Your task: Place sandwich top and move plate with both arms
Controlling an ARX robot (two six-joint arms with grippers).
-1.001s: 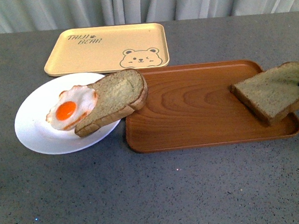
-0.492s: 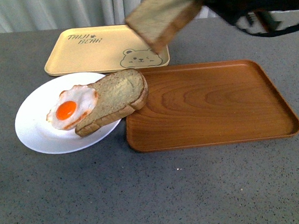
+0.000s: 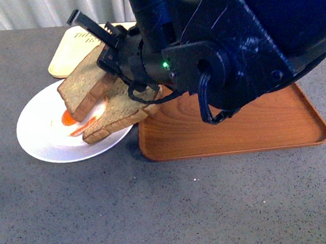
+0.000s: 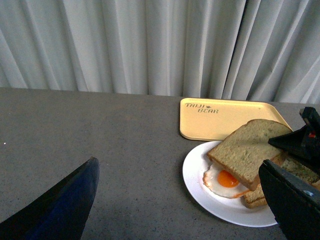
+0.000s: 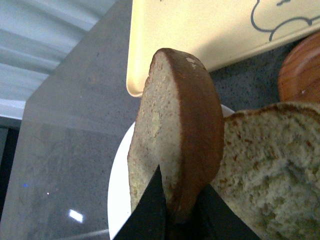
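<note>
Now, left side first: left end effector (image 4: 177,167) hangs with its prongs wide apart, holding nothing, low over the table (image 3: 160,214) short of the plate (image 3: 38,146).

Plate: round, plain white, glossy, shallow; on the left half of the table, same spot as a second ago. On it lies a fried egg (image 4: 227,179) with a shiny orange yolk, now mostly covered.

Change: the sandwich top (image 3: 84,86) lay at the right end of the wooden tray (image 3: 256,130) a second ago and was aloft near the far edge half a second ago. It now hangs tilted over the plate, low edge above the egg, high edge held up clear of the paler lower slice (image 3: 121,111). Contact with the egg: cannot tell.

Right end effector (image 3: 105,53): clamped across the slice's thickness at its raised edge.

Slice: thick, squarish, speckled grey-brown crumb, dark smooth crust; looks porous.

Judgement: placement nearly done; release pending, plate move not begun.

Tray at right: brown, visible grain, raised rim.
</note>
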